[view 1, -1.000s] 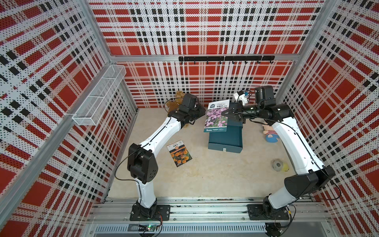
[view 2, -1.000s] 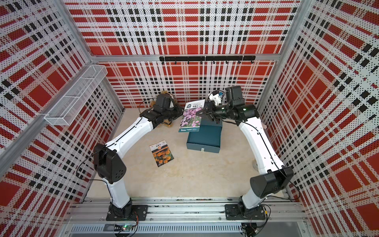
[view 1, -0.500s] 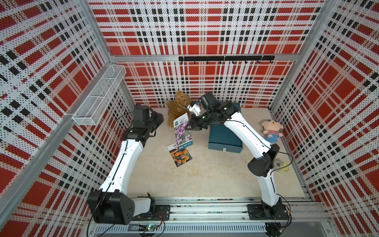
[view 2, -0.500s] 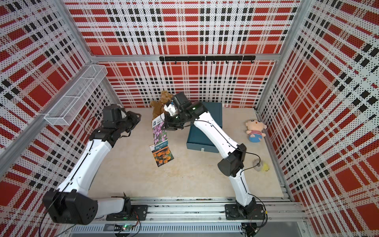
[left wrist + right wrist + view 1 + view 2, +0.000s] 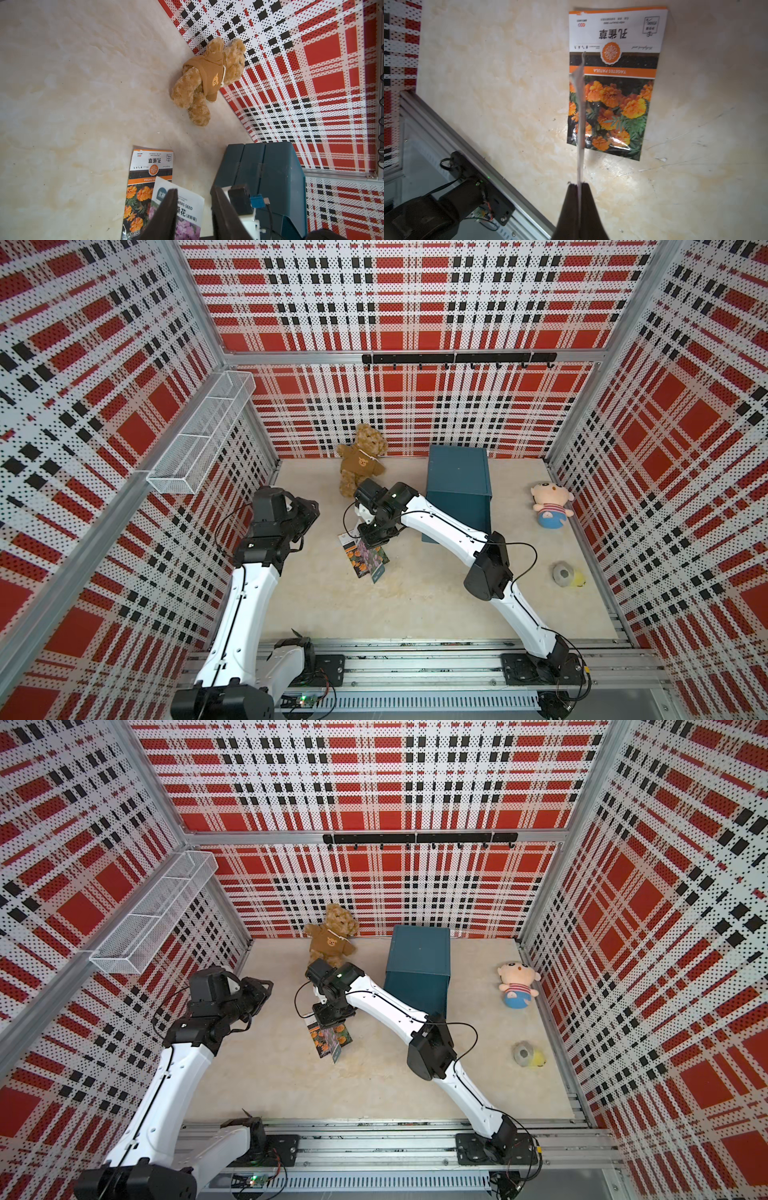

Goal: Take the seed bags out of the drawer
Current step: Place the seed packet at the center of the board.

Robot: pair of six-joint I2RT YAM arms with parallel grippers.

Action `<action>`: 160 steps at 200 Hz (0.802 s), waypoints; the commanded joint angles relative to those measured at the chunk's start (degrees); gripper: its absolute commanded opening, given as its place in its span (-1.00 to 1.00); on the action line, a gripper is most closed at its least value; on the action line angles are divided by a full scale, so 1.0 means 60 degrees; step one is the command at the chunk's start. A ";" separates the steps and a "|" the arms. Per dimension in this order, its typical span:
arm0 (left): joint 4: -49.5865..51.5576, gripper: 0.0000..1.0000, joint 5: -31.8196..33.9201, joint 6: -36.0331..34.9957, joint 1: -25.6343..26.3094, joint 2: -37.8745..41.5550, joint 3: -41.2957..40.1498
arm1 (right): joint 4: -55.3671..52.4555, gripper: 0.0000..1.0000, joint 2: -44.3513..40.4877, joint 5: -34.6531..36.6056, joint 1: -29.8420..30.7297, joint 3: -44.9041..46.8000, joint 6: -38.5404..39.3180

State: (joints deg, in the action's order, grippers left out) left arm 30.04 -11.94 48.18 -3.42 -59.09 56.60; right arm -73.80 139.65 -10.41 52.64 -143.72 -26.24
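The right claw [image 5: 579,184] pinches the purple bag [image 5: 189,226] above the orange bag [image 5: 612,104] on the desk [image 5: 508,104]; the left claw [image 5: 193,188] stands half open.

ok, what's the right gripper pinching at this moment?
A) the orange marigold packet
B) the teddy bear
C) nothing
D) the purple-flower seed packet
D: the right gripper is shut on the edge of the purple-flower packet, which hangs over the marigold packet lying flat on the table.
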 commanded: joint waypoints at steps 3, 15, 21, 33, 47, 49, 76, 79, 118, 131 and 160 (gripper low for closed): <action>0.0029 -0.33 -0.0057 0.0017 0.0319 -0.0177 0.0298 | -0.0336 -0.74 0.0257 0.1415 -0.0019 -0.0365 0.0356; 0.0028 -0.34 0.0150 0.0013 0.0615 -0.0398 0.0510 | -0.0353 -0.36 0.0132 0.1880 -0.0017 -0.0427 0.0297; 0.0033 -0.33 0.0257 0.0011 0.0761 -0.0520 0.0637 | -0.0302 -0.22 0.0024 0.2126 -0.0016 -0.0436 0.0273; 0.0018 -0.34 0.0452 0.0003 0.1104 -0.0826 0.0889 | -0.0232 0.01 -0.0216 0.2575 0.0013 -0.0425 0.0216; 0.0026 -0.34 0.0644 0.0029 0.1457 -0.1139 0.1155 | -0.0245 0.17 -0.0417 0.3033 0.0015 -0.0422 0.0156; 0.0019 -0.34 0.0673 0.0027 0.1510 -0.1190 0.1186 | -0.0251 0.20 -0.0467 0.3099 0.0015 -0.0423 0.0166; -0.0203 -0.34 0.0861 0.0139 0.1995 -0.1762 0.1566 | -0.0128 0.29 -0.0912 0.3369 0.0024 -0.0291 0.0131; -0.0226 -0.33 0.0875 0.0145 0.2030 -0.1811 0.1604 | -0.0081 0.29 -0.1005 0.3366 0.0027 -0.0220 0.0126; -0.0443 -0.34 0.0919 0.0100 0.2225 -0.2474 0.2315 | 0.1035 0.33 -0.2444 0.2683 0.0052 0.0721 0.0109; -0.0449 -0.33 0.0882 0.0001 0.2169 -0.2774 0.2777 | 0.1476 0.32 -0.3065 0.2418 0.0098 0.1311 0.0134; -0.0523 -0.35 0.0537 -0.0200 0.2153 -0.3859 0.4148 | 0.2726 0.27 -0.4850 0.2037 0.0213 0.3126 0.0216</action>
State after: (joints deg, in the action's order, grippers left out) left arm 29.10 -7.35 48.69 9.67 -78.17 75.18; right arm -64.84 118.98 4.49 52.99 -131.74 -25.12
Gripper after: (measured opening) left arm 0.330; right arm 0.648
